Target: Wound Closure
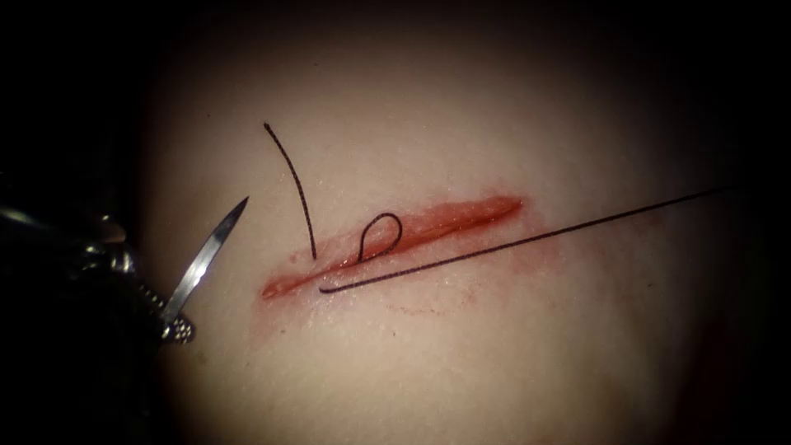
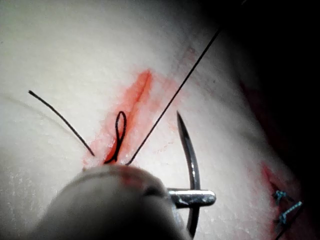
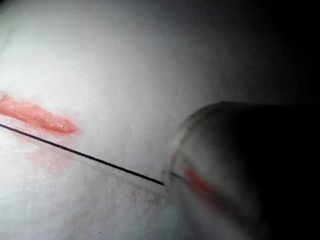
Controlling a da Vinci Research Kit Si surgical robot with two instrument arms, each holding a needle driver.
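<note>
Here the left tool [image 1: 177, 330] clenches the one needle [image 1: 206, 257] near its tail, clear of the tissue [image 1: 461, 354], while one thread [image 1: 527, 241] crosses one of two cuts; the right tool's [image 3: 225, 175] grip I cannot tell.

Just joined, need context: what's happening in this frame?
Bench suturing on the tissue. The left tool has its jaws shut on the needle, gripped near its rear end; the needle is out of the tissue, left of the cut. The thread runs from near the cut's left end out to the right, reaching the right tool, and forms a small loop over the cut. A free end sticks up to the left.
</note>
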